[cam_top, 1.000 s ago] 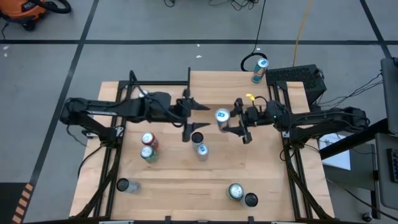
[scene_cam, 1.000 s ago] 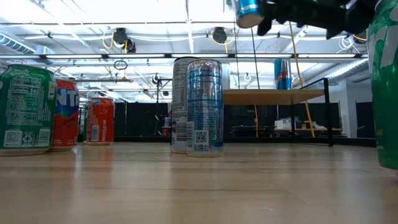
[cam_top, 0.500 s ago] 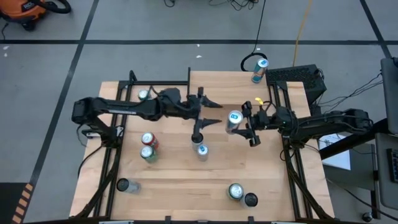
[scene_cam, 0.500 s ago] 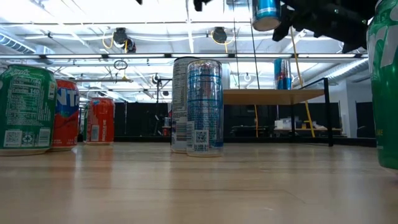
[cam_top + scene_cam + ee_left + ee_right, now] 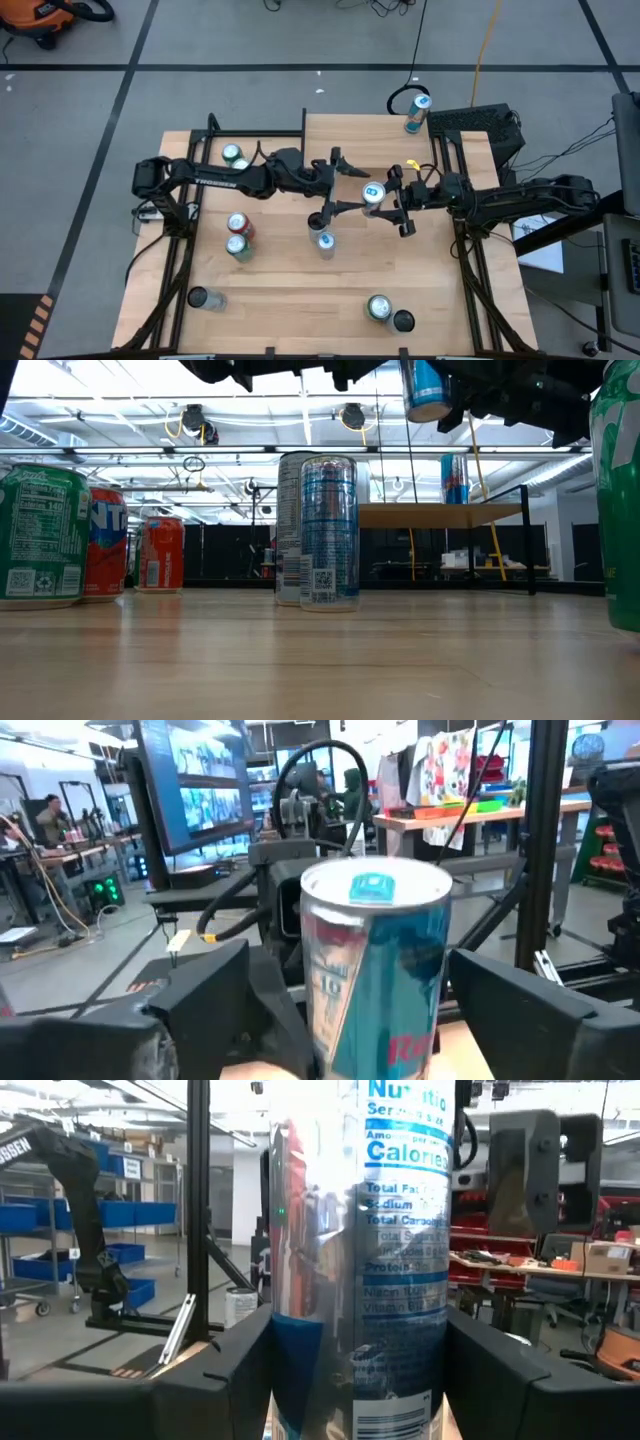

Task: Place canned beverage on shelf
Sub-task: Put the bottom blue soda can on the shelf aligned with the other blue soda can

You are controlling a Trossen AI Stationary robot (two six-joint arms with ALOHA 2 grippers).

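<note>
Right tool (image 5: 389, 207) grips blue can (image 5: 374, 194) between left tool's (image 5: 342, 182) spread fingers.

Held can (image 5: 375, 1250): "Calories", "Total Fat".

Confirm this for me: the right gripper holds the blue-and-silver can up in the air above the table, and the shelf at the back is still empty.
One thing is wrong: the shelf is not empty. The low view shows a can already standing on it. The rest holds: the right gripper holds the blue-and-silver can in the air above the table, with the open left gripper reaching around it.
</note>
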